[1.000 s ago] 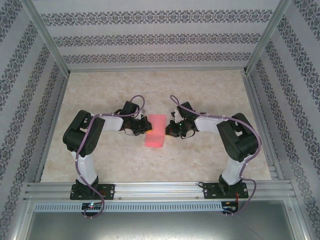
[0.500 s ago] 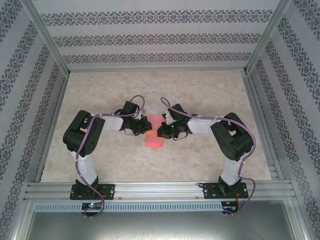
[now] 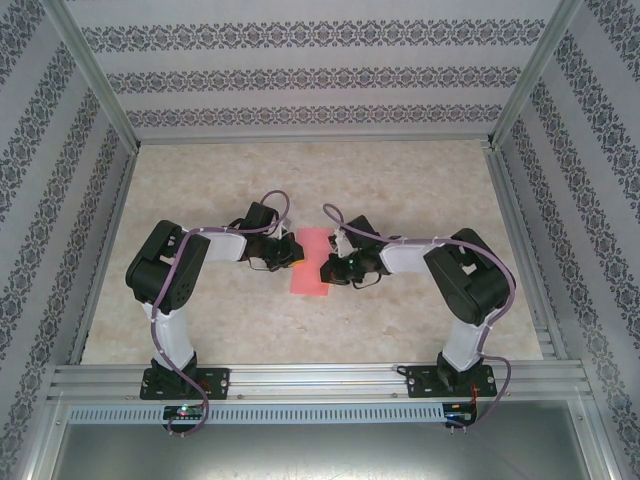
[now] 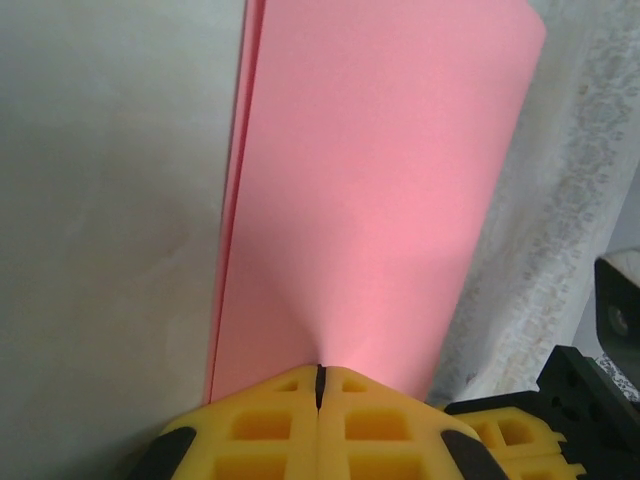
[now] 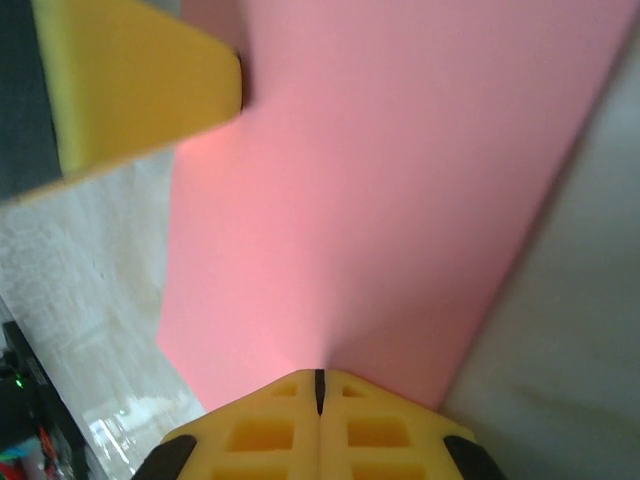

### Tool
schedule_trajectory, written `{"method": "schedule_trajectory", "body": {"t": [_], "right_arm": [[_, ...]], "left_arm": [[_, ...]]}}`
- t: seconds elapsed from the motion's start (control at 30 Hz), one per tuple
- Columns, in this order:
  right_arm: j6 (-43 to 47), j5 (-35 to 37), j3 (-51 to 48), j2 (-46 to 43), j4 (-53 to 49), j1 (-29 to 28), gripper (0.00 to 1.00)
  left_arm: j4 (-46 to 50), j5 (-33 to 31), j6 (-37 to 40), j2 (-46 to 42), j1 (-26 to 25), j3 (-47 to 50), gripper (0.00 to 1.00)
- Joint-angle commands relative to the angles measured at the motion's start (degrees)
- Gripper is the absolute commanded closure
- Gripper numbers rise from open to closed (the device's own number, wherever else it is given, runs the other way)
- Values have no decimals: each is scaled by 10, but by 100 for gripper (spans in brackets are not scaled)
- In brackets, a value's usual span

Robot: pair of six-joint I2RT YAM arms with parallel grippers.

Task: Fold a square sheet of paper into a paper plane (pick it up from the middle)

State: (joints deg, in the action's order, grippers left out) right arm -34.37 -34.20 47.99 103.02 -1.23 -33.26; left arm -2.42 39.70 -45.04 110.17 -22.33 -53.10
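Paper first: the square sheet of paper (image 3: 312, 262) sits at about the centre of the table (image 3: 300, 180), midway between its left and right edges, and it reads as a narrow rectangle, not a square. In the left wrist view two layers show along its left edge (image 4: 235, 200), so it looks already doubled over once. The left gripper (image 3: 291, 252) comes at it from the left edge side and the right gripper (image 3: 328, 268) from the right edge side, meeting it on opposite long sides. Each has its yellow fingers closed tight: the left gripper pinches one border, with the pink sheet running out of the seam between its fingers, the right gripper (image 5: 320, 380) slides its closed fingertips over the sheet, pressing it, and the paper (image 5: 380, 180) puckers slightly at the pinch. A yellow finger (image 5: 140, 85) of the left gripper shows at the far side in the right wrist view. The left gripper's hold likely keeps the thin sheet in place and the layers aligned, so that a crease can be set straight. The sheet rests flat on the table. No pointed paper plane shape exists yet; most folds remain.
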Motion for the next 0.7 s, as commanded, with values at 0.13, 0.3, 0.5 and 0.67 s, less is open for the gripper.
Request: {"method": "schedule_trajectory", "body": {"t": [0.13, 0.3, 0.5, 0.67], "right_arm": [[52, -7, -38, -63, -77, 13, 100], [4, 3, -4, -73, -22, -6, 100], [-44, 11, 17, -10, 51, -31, 100], [-40, 5, 33, 27, 42, -41, 100]], "left_arm": [[165, -139, 3, 93, 2, 64, 100], [166, -138, 3, 87, 3, 64, 100], [173, -134, 5, 87, 2, 59, 100], [175, -134, 6, 87, 2, 58, 100]]}}
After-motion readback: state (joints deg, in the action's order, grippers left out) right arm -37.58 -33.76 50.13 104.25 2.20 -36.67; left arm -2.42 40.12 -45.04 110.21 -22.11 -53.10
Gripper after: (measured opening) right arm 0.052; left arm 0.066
